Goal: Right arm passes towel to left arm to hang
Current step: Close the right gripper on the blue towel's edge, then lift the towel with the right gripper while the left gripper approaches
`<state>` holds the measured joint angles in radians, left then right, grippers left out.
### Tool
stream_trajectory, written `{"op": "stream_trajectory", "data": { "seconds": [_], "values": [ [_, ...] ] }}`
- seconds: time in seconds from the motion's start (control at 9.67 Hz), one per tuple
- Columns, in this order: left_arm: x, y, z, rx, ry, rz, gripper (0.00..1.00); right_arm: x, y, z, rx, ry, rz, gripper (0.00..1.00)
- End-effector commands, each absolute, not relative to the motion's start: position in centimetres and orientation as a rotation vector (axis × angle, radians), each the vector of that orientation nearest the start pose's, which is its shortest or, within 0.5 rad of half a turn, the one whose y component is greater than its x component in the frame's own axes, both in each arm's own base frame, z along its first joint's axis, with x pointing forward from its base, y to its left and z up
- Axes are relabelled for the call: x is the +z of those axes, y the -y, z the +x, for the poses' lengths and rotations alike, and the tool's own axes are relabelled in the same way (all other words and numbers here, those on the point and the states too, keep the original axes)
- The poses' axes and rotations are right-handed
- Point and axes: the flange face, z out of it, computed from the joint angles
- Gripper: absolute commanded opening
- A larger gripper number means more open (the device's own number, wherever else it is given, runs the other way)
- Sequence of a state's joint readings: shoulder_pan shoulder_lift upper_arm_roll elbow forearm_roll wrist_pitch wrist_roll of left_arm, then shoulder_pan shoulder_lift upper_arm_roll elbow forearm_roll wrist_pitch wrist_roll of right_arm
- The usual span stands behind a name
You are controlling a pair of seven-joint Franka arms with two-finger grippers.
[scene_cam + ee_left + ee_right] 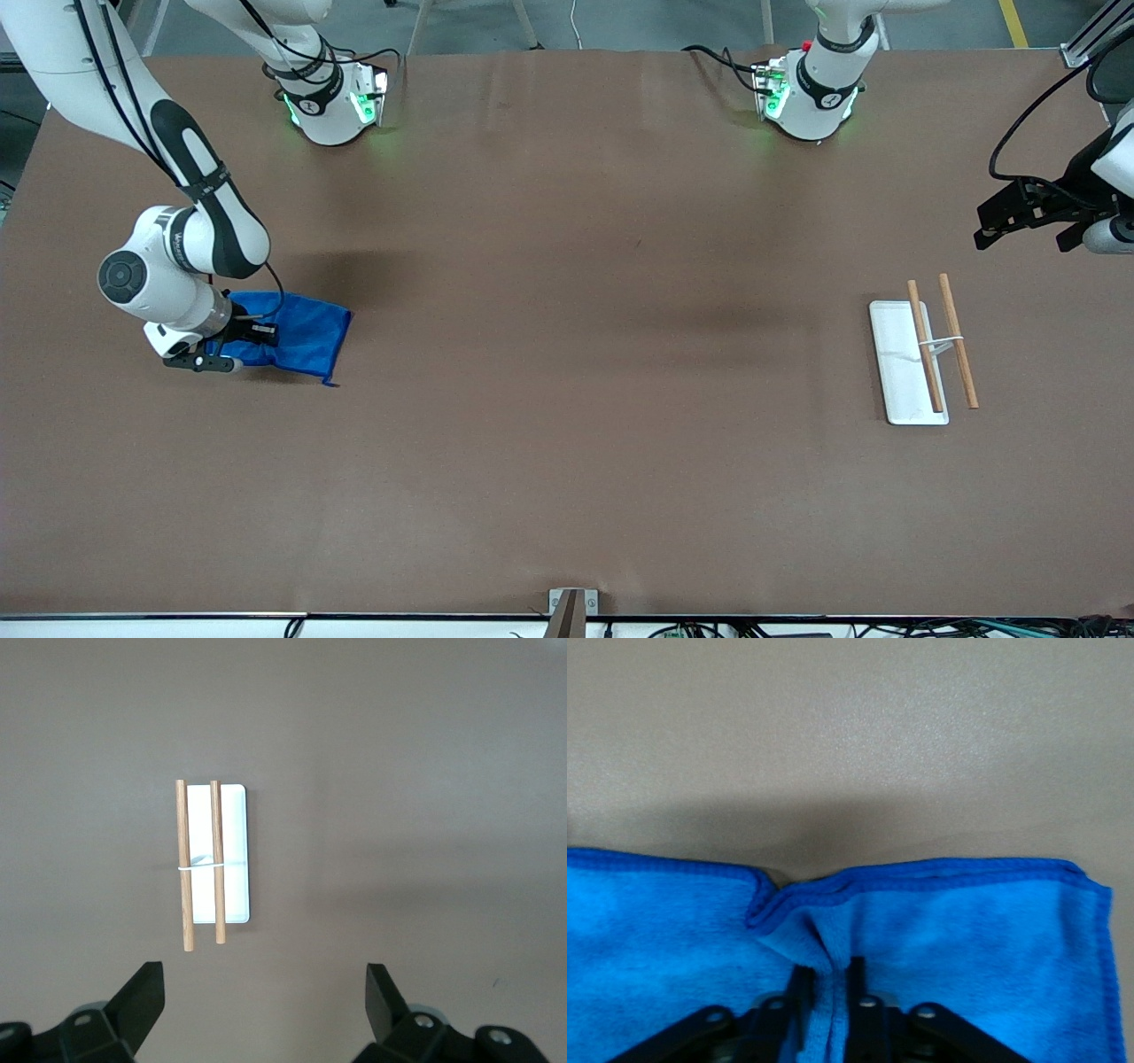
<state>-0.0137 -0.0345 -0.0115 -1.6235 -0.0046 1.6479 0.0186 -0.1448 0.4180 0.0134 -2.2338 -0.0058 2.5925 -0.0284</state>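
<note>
At the right arm's end of the brown surface (567, 425), the right gripper (828, 983) is down on the towel (301, 335), its fingers (799, 988) closing on a raised fold of the cloth, bunched up between them near one hemmed edge. Soft, napped and royal blue with a stitched border, the towel lies rumpled on the surface, its long axis running roughly along the table's length, a small loop showing at the corner nearest the front camera. Toward the left arm's end stands the rack (926, 354): a flat white oblong base carrying two slim round wooden rods side by side. High over the surface beside it, the left gripper (264, 992) waits with its black fingers (142, 997) spread wide apart, holding nothing
</note>
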Motion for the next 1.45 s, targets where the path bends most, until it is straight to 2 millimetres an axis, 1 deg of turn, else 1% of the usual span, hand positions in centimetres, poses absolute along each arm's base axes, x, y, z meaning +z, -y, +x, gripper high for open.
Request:
{"op": "stream_trajectory", "data": {
  "seconds": [0.0,0.1,0.21,0.31,0.41,0.52,0.62,0.72,0.83,0.93,1.14,1.24,1.34],
  "values": [
    [60.8,1.6,55.2,-0.029,-0.093,-3.150,1.00,18.4,7.2,53.1,0.140,-0.160,-3.121,0.01],
    [60.9,1.7,55.2,-0.031,-0.096,-3.150,1.00,21.3,7.1,54.2,0.159,-0.150,-3.121,0.01],
    [60.9,1.8,55.2,-0.031,-0.093,-3.150,1.00,25.1,7.0,55.7,0.185,-0.145,-3.119,0.01],
    [60.8,1.7,55.3,-0.029,-0.091,-3.149,1.00,29.6,6.7,57.6,0.220,-0.155,-3.096,0.01],
    [60.8,1.7,55.3,-0.029,-0.091,-3.150,1.00,34.0,5.7,59.2,0.239,-0.162,-3.061,0.01],
    [60.8,1.8,55.3,-0.029,-0.093,-3.150,1.00,38.0,3.6,60.4,0.248,-0.155,-3.038,0.01],
    [60.8,1.9,55.2,-0.024,-0.103,-3.149,1.00,41.3,1.3,61.3,0.243,-0.176,-3.018,0.01],
    [60.9,1.9,55.1,-0.027,-0.101,-3.150,1.00,43.9,-3.8,61.8,0.232,-0.160,-2.986,0.01],
    [60.8,1.9,54.9,-0.007,-0.108,-3.150,1.00,45.5,-8.0,62.1,0.202,-0.162,-2.964,0.01],
    [61.3,2.0,54.6,-0.017,-0.127,-3.149,1.00,46.3,-13.5,61.6,0.193,-0.171,-2.924,0.01],
    [61.2,3.0,54.2,0.020,-0.171,-3.218,1.00,47.6,-23.4,60.3,0.108,-0.184,-2.756,0.01],
    [61.2,4.0,54.1,0.028,-0.179,-3.307,1.00,47.9,-27.1,59.8,0.085,-0.204,-2.641,0.01],
    [60.7,4.8,53.9,0.091,-0.197,-3.360,1.00,47.7,-31.5,58.9,0.078,-0.208,-2.533,0.01]
  ]
}}
